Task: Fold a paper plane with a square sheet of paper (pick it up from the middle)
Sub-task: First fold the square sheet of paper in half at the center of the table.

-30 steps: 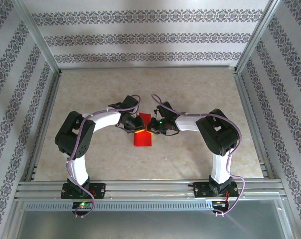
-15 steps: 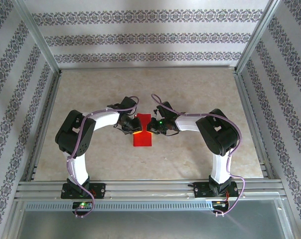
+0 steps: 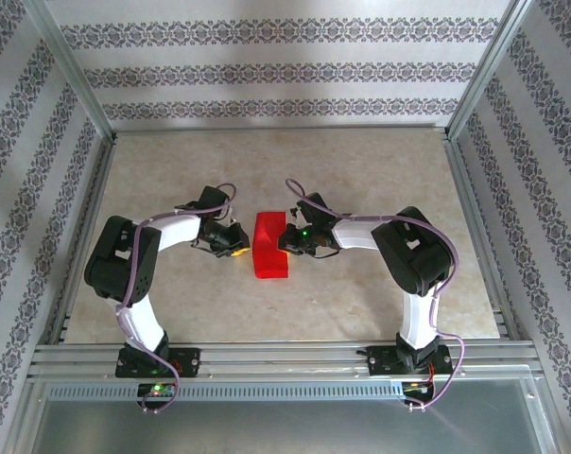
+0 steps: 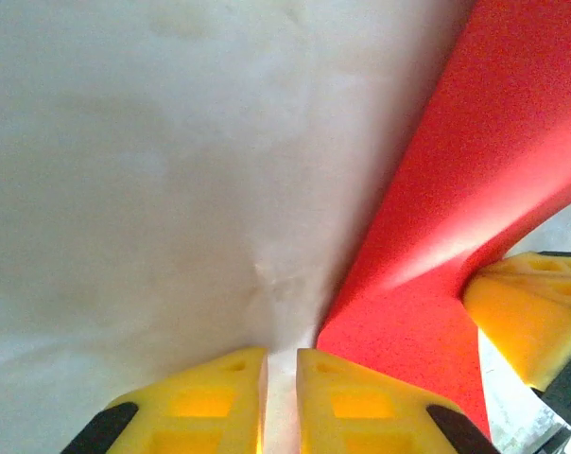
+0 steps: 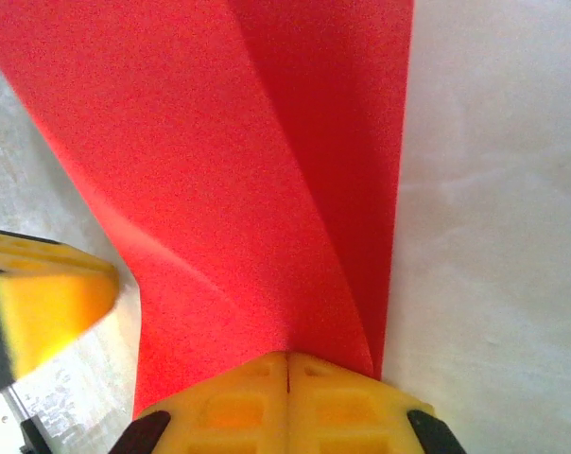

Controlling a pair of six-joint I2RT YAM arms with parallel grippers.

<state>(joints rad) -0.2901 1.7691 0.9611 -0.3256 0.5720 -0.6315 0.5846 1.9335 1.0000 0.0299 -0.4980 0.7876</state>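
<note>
bolted to the metal rail (image 3: 285,352) at the near edge, both arms bend inward over the table (image 3: 380,303) and meet around its middle. the left gripper (image 3: 233,249) sits low over the table just left of the red paper (image 3: 269,257), apart from it. in the left wrist view its yellow fingers (image 4: 215,392) stand a thin slit apart with only bare table between them, so it is released and holds nothing. the right gripper (image 3: 287,242) is at the paper's right edge. in the right wrist view its yellow fingers (image 5: 233,402) are pressed tight together with the red sheet running in between their tips, so it is clenched on the paper. the paper is folded into a shape longer than it is wide, with a crease running along it. its right side is held down on the table by the right gripper and its left part bulges up. beyond it the table runs bare to the patterned back wall (image 3: 285,71).
</note>
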